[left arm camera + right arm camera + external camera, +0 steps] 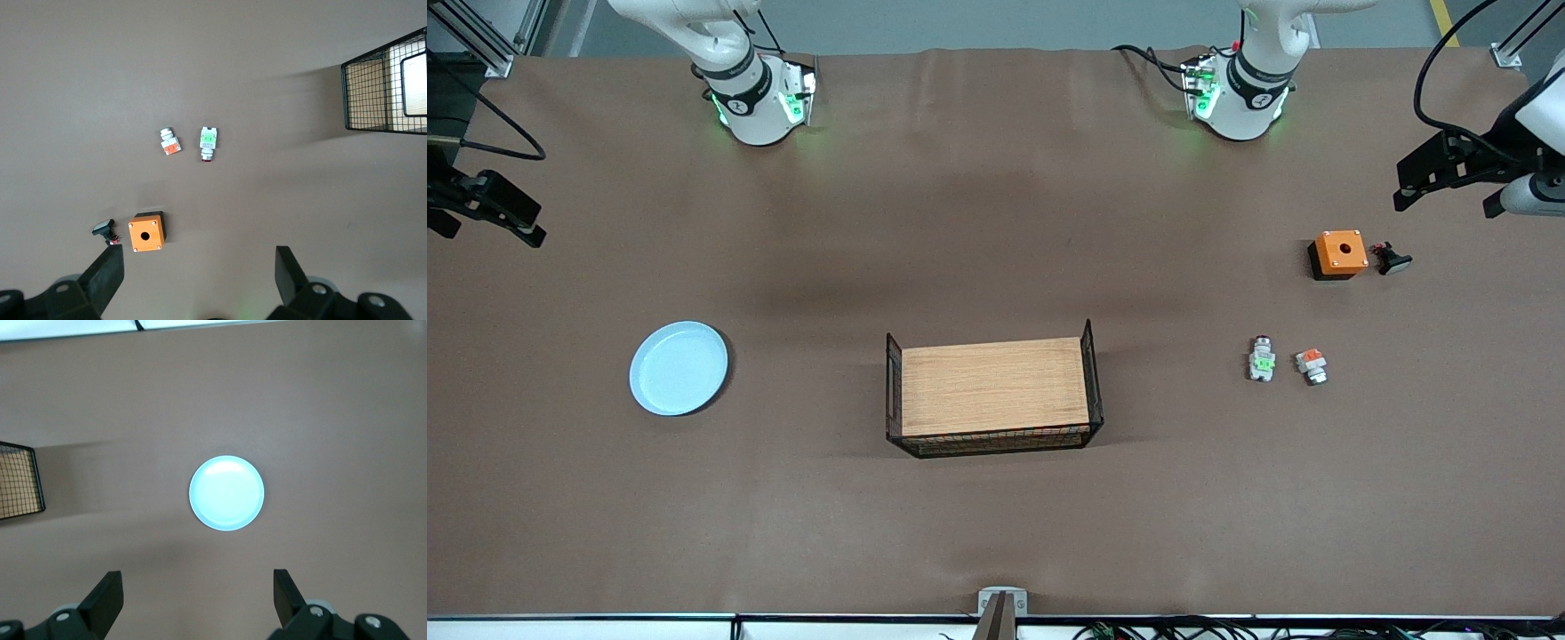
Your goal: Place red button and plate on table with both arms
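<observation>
My left fingers (107, 273) hang spread wide and empty over the table (996, 222) at the left arm's end. The red button (1261, 358) lies on the table at three o'clock of the wooden board (993, 387), just beside an orange-patched part (1312, 364). My right fingers (107, 597) gape wide too, holding nothing, over the right arm's end, and the plate (679, 368) sits flat at the board's nine o'clock.

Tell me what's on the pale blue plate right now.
Nothing shows on the plate; its whole inner surface is bare in the front view and the right wrist view. What lies under it on the table is covered.
</observation>
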